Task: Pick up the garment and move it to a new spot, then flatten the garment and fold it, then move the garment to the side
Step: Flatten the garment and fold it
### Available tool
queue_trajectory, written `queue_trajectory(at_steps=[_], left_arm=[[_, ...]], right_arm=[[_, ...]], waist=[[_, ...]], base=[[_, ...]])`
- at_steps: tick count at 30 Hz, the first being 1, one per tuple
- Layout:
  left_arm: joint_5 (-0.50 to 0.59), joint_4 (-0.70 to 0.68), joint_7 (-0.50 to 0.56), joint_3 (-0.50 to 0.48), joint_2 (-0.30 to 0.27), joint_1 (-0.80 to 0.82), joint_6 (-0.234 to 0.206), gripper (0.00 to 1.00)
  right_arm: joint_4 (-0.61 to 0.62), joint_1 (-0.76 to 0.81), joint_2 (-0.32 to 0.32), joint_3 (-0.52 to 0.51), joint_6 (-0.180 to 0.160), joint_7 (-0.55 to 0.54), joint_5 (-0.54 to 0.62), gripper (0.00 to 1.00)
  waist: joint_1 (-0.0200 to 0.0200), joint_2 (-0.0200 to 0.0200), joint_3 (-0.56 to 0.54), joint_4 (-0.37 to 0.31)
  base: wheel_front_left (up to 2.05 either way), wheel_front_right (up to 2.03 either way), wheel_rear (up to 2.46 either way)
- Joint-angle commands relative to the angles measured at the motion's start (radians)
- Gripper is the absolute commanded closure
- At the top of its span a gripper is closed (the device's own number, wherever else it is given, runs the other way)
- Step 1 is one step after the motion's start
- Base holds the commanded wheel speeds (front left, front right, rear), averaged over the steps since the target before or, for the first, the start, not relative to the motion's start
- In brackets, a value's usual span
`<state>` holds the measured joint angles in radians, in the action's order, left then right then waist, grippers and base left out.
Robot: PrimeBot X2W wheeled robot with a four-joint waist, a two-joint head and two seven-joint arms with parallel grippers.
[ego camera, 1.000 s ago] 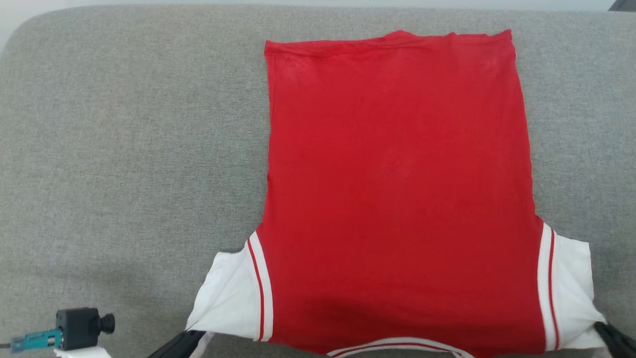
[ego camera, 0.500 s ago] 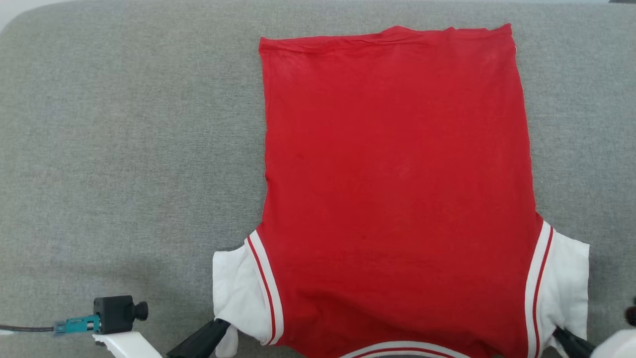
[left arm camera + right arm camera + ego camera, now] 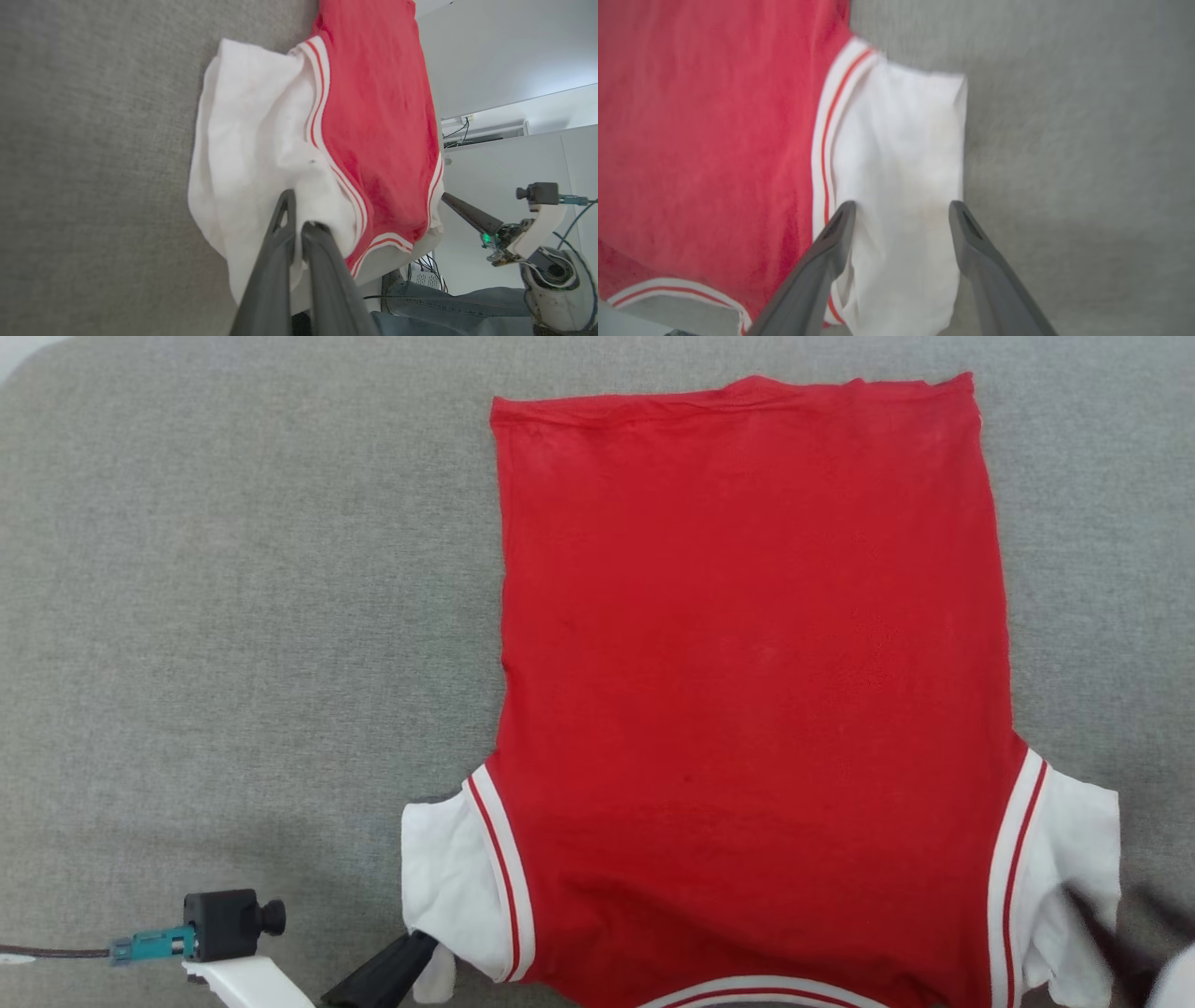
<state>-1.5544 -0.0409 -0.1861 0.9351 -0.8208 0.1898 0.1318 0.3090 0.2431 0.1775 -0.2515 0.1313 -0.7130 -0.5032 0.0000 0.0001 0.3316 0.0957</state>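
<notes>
The garment (image 3: 756,663) lies flat on the grey bench (image 3: 233,616), right of centre in the head view. Its plain red hem is toward the top of the frame and its striped neckline is cut off by the bottom edge. A white sleeve sticks out at each lower corner. The left fingers (image 3: 378,973) come in from the bottom edge, left of centre, with their tips at the lower edge of the lower-left sleeve (image 3: 448,868). In the left wrist view they are pressed together with a fold of that white cloth pinched between them, and the sleeve is bunched in soft folds. In the right wrist view the right fingers (image 3: 826,252) stand wide apart and grip nothing. The other sleeve (image 3: 901,154) lies on the bench between and beyond their tips. In the head view they are a dark blur at the lower right corner.
</notes>
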Motion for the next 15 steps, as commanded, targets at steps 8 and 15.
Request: queue_trajectory(at_steps=[8,15], left_arm=[[0.037,-0.044,-0.017,0.006,-0.001,0.051,-0.002,1.00],[0.060,-0.076,-0.004,0.023,0.014,0.144,-0.002,1.00]], right_arm=[[0.229,-0.281,0.103,-0.155,-0.001,-0.184,0.055,0.00],[-0.040,-0.750,0.164,-0.032,-0.001,-0.246,0.225,0.00]], waist=[[0.0000,-0.0001,0.062,0.033],[0.0000,-0.0001,0.167,0.100]], base=[[0.00,0.00,0.00],[0.00,0.00,0.00]])
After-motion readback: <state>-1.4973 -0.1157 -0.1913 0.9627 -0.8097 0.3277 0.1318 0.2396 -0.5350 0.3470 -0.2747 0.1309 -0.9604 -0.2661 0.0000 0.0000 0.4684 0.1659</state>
